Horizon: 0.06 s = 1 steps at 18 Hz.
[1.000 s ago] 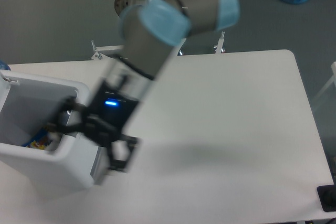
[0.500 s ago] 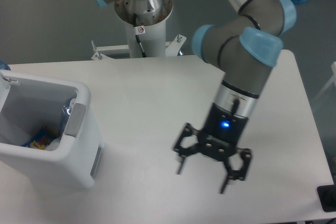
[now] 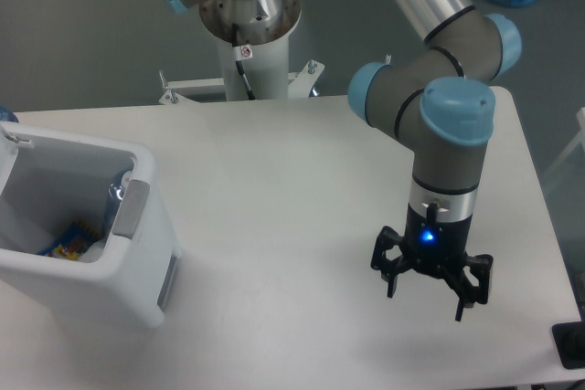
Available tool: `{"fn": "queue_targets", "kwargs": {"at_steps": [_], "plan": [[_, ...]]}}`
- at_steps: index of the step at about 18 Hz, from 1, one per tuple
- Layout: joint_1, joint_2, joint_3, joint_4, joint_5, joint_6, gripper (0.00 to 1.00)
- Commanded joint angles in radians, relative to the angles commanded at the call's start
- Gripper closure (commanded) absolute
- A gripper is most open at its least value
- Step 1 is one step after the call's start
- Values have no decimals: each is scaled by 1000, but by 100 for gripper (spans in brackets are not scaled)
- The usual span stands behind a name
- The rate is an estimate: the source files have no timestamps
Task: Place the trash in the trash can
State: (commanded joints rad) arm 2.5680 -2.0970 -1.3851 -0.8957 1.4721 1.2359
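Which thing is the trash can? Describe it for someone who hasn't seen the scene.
On the white table, look to the far left edge. The trash can is the large white rectangular bin with a rounded rim, tilted, holding some colourful litter. A grey handle panel on its side marks it out; nothing else stands near it.

The gripper (image 3: 426,286) moved from the rim of the bin (image 3: 137,253) across the table (image 3: 274,171) to its right side, well apart from the bin. Its jaws remained spread and empty. The arm (image 3: 448,134) swung right and turned upright above it.
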Motion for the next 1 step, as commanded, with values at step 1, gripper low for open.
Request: {"fn": "queue_targets", "kwargs": {"at_steps": [1], "plan": [[-6, 3, -8, -9, 45, 52, 0]]}}
